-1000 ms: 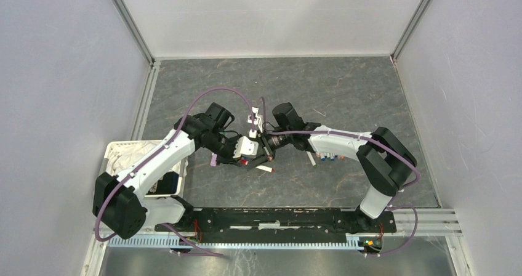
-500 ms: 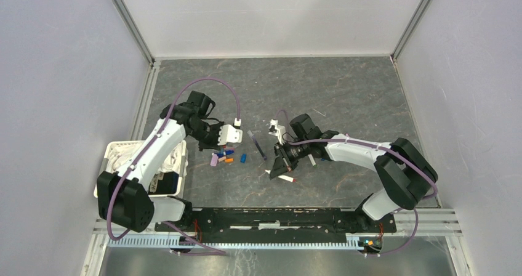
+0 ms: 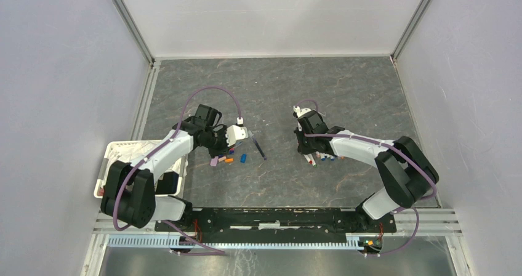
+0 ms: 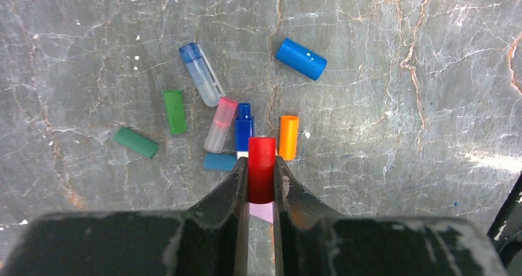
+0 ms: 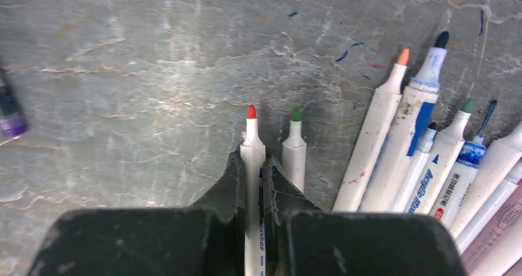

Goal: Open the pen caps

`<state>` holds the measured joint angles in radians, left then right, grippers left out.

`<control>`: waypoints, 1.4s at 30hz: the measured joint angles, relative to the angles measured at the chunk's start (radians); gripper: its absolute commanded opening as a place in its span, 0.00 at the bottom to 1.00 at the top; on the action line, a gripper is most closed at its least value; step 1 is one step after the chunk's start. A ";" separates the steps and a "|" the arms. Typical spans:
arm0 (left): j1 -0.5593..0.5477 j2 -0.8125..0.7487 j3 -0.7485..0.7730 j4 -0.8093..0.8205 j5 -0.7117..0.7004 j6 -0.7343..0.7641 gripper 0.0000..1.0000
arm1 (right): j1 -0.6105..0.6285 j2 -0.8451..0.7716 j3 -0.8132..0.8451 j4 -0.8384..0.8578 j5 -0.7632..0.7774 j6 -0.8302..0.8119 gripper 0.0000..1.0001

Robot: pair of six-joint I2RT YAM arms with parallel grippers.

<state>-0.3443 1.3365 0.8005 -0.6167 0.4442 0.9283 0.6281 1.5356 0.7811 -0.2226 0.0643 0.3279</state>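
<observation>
The left gripper pinches a red cap, its jaws nearly closed on the cap's sides. The other pen caps lie loose on the table, spread from nine to one o'clock of it. The right gripper is clamped narrowly on a red-tipped pen. The other pens, uncapped, lie at three o'clock, with a green-tipped pen just beside it.
</observation>
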 measured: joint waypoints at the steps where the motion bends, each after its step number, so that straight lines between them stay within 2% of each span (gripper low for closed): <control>1: -0.004 0.004 -0.006 0.014 -0.005 -0.010 0.22 | 0.000 0.018 0.000 0.003 0.021 0.001 0.00; 9: -0.026 0.057 -0.033 0.100 -0.048 -0.051 0.29 | 0.006 0.056 0.012 0.053 0.091 0.012 0.26; 12: -0.039 0.061 -0.039 0.105 -0.051 -0.063 0.33 | 0.007 0.057 0.009 0.067 0.103 0.018 0.32; 21: -0.051 0.061 -0.039 0.098 -0.051 -0.066 0.38 | 0.007 0.036 -0.027 0.108 0.138 0.019 0.33; 27: -0.051 0.061 -0.014 0.063 -0.050 -0.076 0.39 | 0.006 0.016 -0.032 0.069 0.189 0.012 0.32; 29: -0.051 0.061 0.012 0.045 -0.050 -0.085 0.46 | 0.006 0.006 -0.032 0.048 0.210 0.008 0.32; 32: -0.051 0.058 0.077 0.011 -0.049 -0.113 0.50 | 0.013 -0.005 -0.021 0.008 0.231 0.003 0.33; 37: -0.051 0.056 0.216 -0.046 -0.047 -0.172 0.51 | 0.064 -0.007 0.040 -0.030 0.240 -0.004 0.36; 40: -0.051 0.043 0.277 -0.072 -0.048 -0.195 0.52 | 0.121 0.000 0.102 -0.029 0.206 -0.003 0.42; 41: -0.051 0.034 0.298 -0.087 -0.048 -0.201 0.66 | 0.138 0.007 0.123 -0.024 0.188 -0.002 0.43; 42: -0.051 0.028 0.304 -0.092 -0.048 -0.202 0.72 | 0.151 0.017 0.142 -0.016 0.168 -0.001 0.44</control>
<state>-0.3950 1.3647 1.1046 -0.7086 0.3965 0.7261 0.7795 1.5528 0.9230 -0.2390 0.2321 0.3271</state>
